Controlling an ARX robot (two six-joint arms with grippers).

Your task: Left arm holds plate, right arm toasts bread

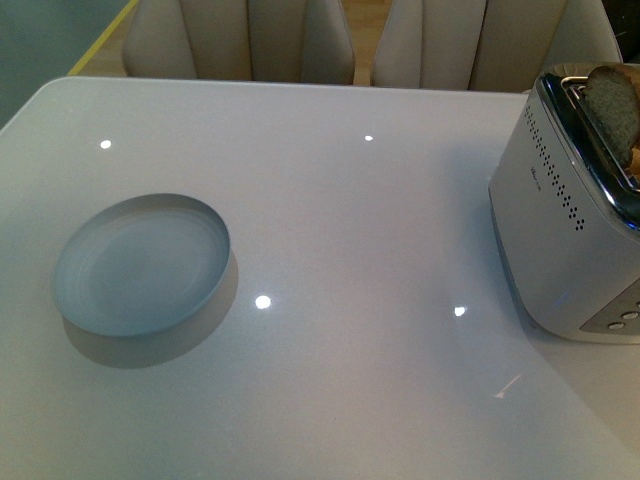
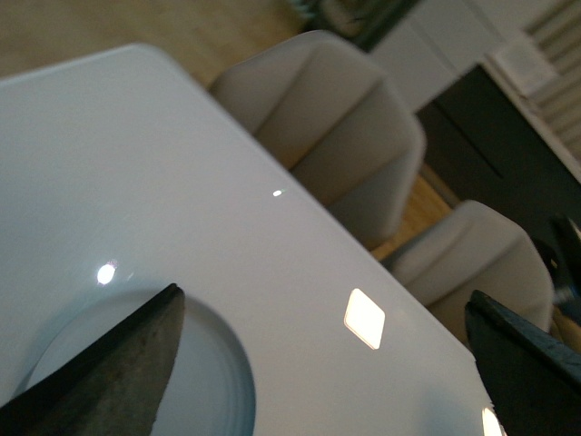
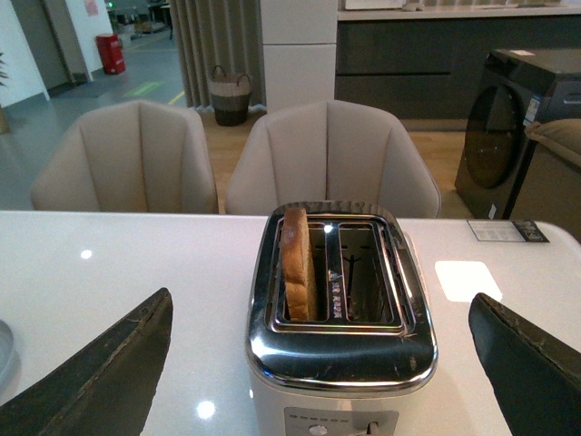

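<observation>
Standing upright in a slot of the toaster [image 1: 565, 215], the bread [image 1: 612, 110] pokes up at the upper right of the front frame.
The plate [image 1: 140, 265] lies at left centre on the white table [image 1: 370, 240], well apart from the toaster. Left gripper [image 2: 327, 363] hangs over the plate's edge, fingers [image 2: 109, 372] spread wide; right gripper [image 3: 318, 363] faces the toaster, fingers [image 3: 109, 372] likewise apart, holding nothing. Beige chairs [image 3: 331, 159] stand beyond the table.

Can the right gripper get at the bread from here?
Probably yes: the right gripper is open facing the toaster, and the bread stands upright in one slot, its top exposed with nothing in between.
</observation>
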